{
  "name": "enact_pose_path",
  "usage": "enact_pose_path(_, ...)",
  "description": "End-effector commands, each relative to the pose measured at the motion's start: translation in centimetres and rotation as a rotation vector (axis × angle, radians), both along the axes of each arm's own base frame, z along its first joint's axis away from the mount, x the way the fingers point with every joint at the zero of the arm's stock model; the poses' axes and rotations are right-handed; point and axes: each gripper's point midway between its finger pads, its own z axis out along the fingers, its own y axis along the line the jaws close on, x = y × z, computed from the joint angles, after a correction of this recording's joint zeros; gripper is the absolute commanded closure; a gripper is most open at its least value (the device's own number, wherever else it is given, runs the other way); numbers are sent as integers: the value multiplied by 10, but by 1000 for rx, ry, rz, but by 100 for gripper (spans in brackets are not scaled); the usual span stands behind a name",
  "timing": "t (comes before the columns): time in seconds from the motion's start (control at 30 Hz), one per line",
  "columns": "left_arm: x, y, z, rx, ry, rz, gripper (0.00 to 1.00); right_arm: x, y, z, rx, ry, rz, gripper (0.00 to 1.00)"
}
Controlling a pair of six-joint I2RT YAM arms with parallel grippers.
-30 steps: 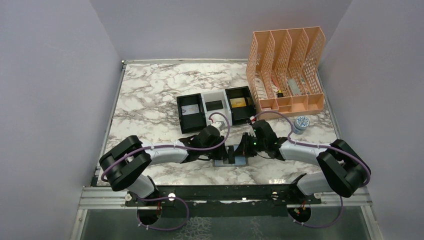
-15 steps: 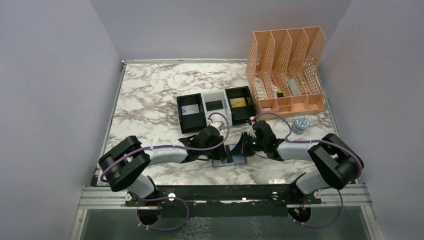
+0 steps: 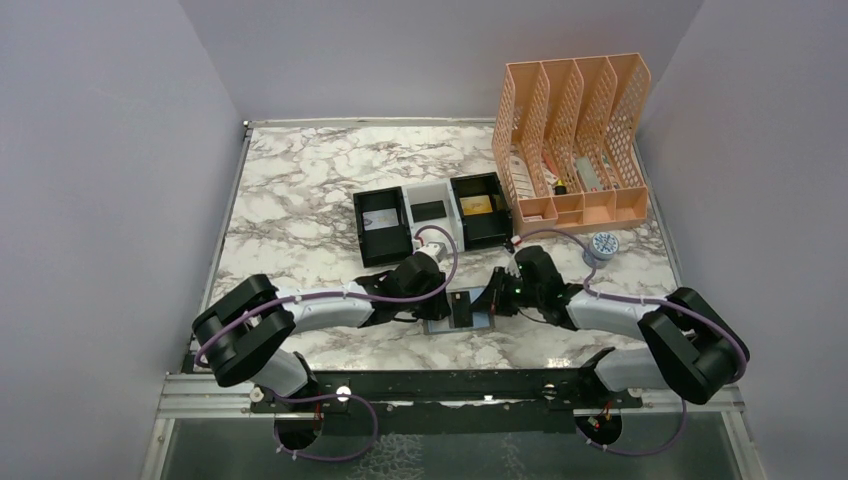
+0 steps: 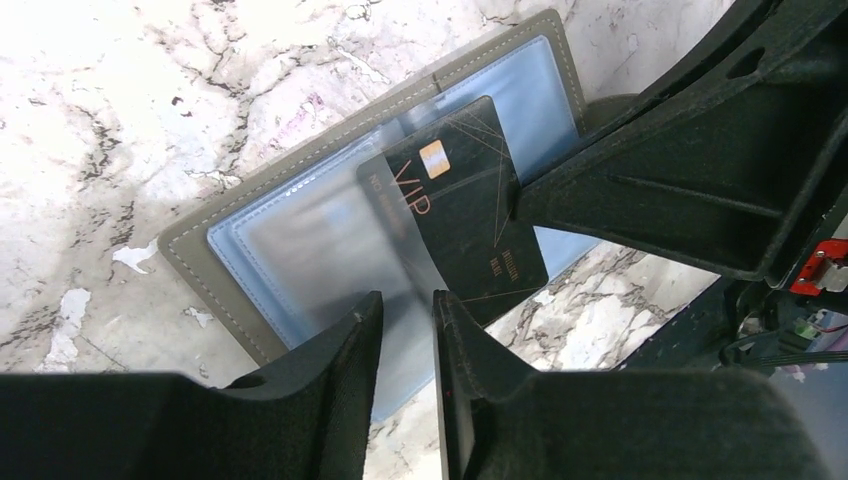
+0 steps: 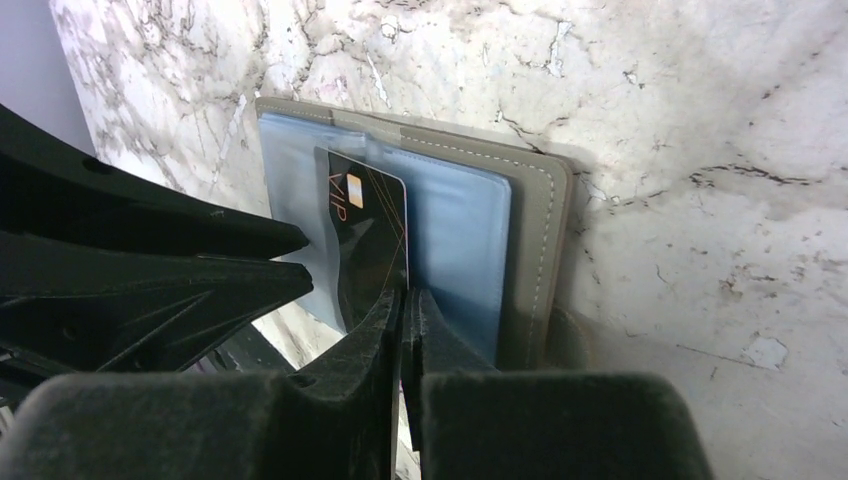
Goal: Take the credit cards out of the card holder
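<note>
Card holder [image 4: 280, 215] lies open, blue side up, on the marble table [image 4: 150, 80], low centre of the top view between both arms. Risks, as I judge them: the black VIP card [image 4: 460, 215] is only partly out of its clear sleeve and held by a thin edge. A skewed pull could slip the pinch or jam the card in the sleeve. If the holder isn't pinned, it may drag along or fold shut. Right gripper [image 5: 405, 295] is clamped tight on the card's edge, lower middle of its wrist view. Left gripper [image 4: 408, 300] has jaws a narrow gap apart, tips at the holder's near panel, bottom of its view, nothing seen pinched between them. Further up, black-and-white tray [image 3: 425, 190], a gold card [image 3: 480, 206] in its right compartment. Peach file rack [image 3: 575, 110] upper right.
</note>
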Motion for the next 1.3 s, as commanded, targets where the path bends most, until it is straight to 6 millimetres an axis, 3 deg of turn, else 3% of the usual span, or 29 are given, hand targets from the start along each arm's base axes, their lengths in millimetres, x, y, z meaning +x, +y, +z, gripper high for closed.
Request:
enact_pose_path(0.0, -12, 19, -27, 125, 45, -34, 74, -6, 6, -5, 30, 41, 36, 92)
enact_pose_path(0.13, -11, 20, -30, 138, 46, -13, 80, -8, 16, -1, 101, 64, 47, 76)
enact_pose_path(0.3, -13, 23, -34, 150, 48, -10, 83, -6, 20, -5, 124, 71, 51, 73)
enact_pose_path(0.47, -15, 24, -37, 157, 55, -14, 84, -8, 21, -6, 149, 78, 54, 87)
enact_pose_path(0.7, -13, 26, -37, 172, 47, -7, 84, -4, 12, -5, 107, 44, 31, 99)
enact_pose_path(1.0, -9, 28, -32, 175, 25, 3, 83, 10, -5, 13, 29, -89, -16, 99)
enact_pose_path(1.27, -7, 21, -20, 141, 6, -10, 80, 16, -7, 31, 5, -173, 14, 99)
